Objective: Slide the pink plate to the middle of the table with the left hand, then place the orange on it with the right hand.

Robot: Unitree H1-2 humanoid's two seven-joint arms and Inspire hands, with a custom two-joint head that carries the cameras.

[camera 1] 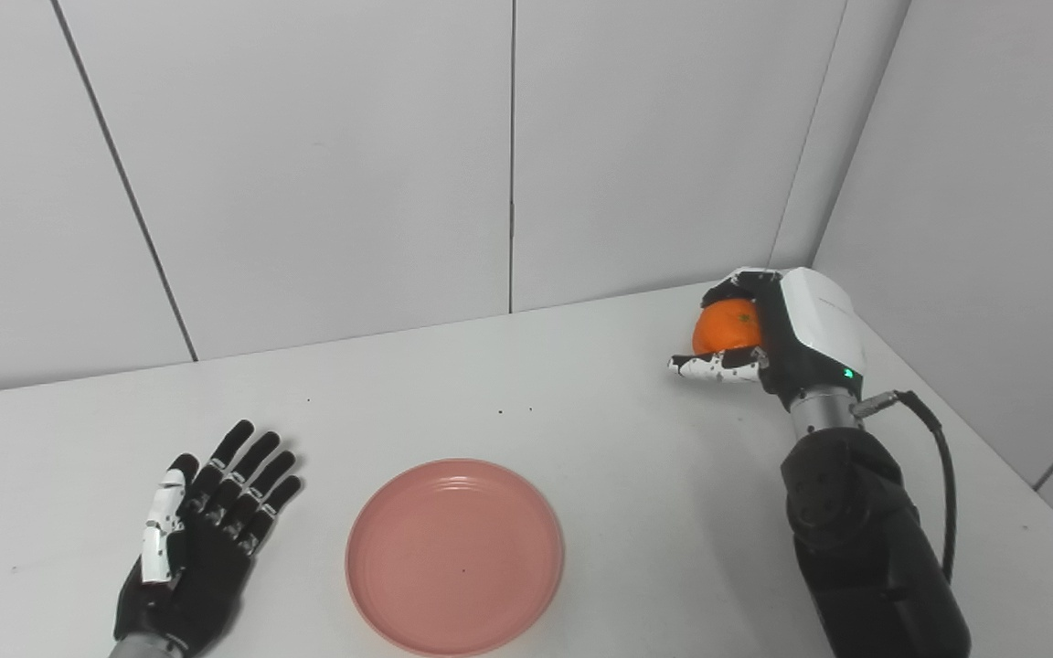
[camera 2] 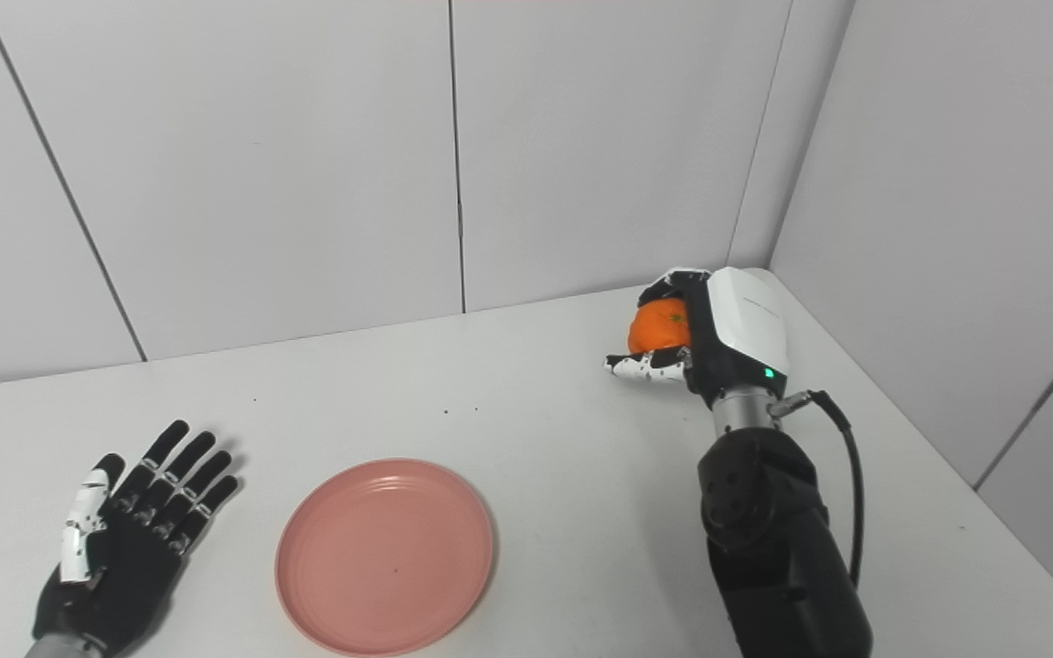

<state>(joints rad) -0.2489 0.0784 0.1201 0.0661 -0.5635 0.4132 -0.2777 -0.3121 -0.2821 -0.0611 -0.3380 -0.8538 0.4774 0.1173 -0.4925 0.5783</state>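
Two hands: right hand [camera 1: 769,334] clasping orange [camera 1: 726,326] far right; left hand [camera 1: 202,530] spread flat on desk [camera 1: 581,411], beside plate [camera 1: 455,556].

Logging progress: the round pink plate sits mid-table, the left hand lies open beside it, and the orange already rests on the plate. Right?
Not quite. The orange isn't on the round pink plate; the left eye view shows the right hand gripping it by the far corner. The rest holds: left hand open.
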